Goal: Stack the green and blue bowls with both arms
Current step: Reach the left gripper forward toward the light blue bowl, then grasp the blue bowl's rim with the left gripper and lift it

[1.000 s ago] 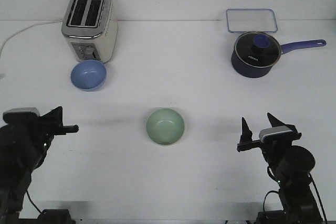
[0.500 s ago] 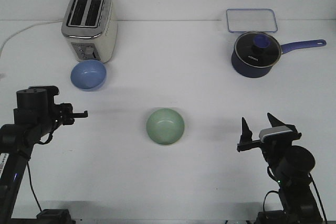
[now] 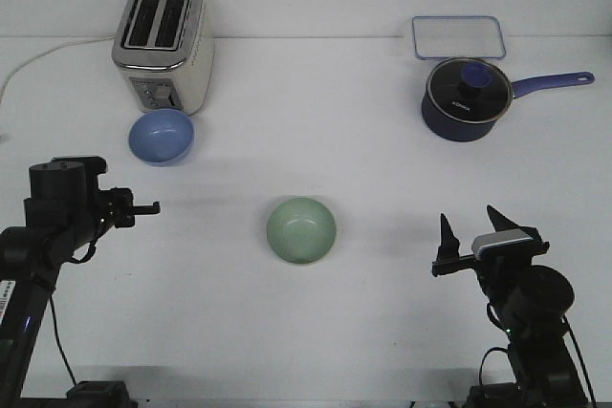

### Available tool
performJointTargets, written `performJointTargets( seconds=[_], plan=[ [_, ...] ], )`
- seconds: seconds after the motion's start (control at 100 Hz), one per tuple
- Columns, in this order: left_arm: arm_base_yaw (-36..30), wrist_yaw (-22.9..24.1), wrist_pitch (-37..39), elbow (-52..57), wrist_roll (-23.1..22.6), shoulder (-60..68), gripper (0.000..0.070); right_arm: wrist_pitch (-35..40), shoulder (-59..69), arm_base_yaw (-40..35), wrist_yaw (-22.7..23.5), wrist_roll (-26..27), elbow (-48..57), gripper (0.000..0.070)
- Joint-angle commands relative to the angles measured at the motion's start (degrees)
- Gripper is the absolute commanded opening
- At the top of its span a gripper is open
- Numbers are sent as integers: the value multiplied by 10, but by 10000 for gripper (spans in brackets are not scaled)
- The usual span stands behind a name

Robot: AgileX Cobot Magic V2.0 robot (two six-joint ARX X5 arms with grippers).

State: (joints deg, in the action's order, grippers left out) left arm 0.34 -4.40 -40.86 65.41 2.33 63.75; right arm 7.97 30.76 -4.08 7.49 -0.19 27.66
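The periwinkle blue bowl [image 3: 162, 137] sits upright just in front of the toaster at the back left. The mint green bowl [image 3: 301, 230] sits upright at the table's middle. My left gripper [image 3: 139, 205] hovers in front of the blue bowl and a little to its left, apart from it, with its fingers pointing right. It looks nearly closed and empty. My right gripper [image 3: 470, 228] is low at the front right, well right of the green bowl. Its two pointed fingers are spread apart and hold nothing.
A silver toaster [image 3: 163, 45] stands at the back left, its white cord trailing left. A dark blue lidded saucepan [image 3: 464, 98] with its handle pointing right sits at the back right. A clear flat container [image 3: 458, 36] lies behind it.
A second ago my left arm was raised at the front left. It has lowered and moved forward and right toward the blue bowl, then held still. The right arm and both bowls have not moved.
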Motion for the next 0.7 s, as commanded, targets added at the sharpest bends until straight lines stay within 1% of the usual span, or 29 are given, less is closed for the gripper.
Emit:
performJointTargets(
  seconds=[0.0,0.03,0.06,0.09,0.11,0.29,0.36,0.4,0.53,0.69],
  plan=[
    [0,-1,0,10,-2,3,237,-7,0,-1,-1,4,0,549],
    [0,-1,0,10,-2,3,302,-7,0,-1,-1,4,0,549],
    [0,-1,0,10,-2,3,352,-7,0,-1,-1,4,0,549],
    [0,-1,1,10,-2,3,388,-7,0,-1,-1,4,0,549],
    [0,-1,1,10,-2,3,399,-7,0,-1,-1,4,0,548],
    [0,-1,6,12,3,5,401,-7,0,-1,-1,4,0,548],
    [0,-1,7,22,11,12,434,-7,0,-1,-1,4,0,549],
    [0,-1,7,31,12,20,435,-7,0,-1,-1,4,0,548],
    [2,-1,-1,88,12,74,435,-7,0,-1,-1,4,0,548],
    [5,-1,-29,196,9,180,435,-7,0,-1,-1,4,0,548]
  ],
)
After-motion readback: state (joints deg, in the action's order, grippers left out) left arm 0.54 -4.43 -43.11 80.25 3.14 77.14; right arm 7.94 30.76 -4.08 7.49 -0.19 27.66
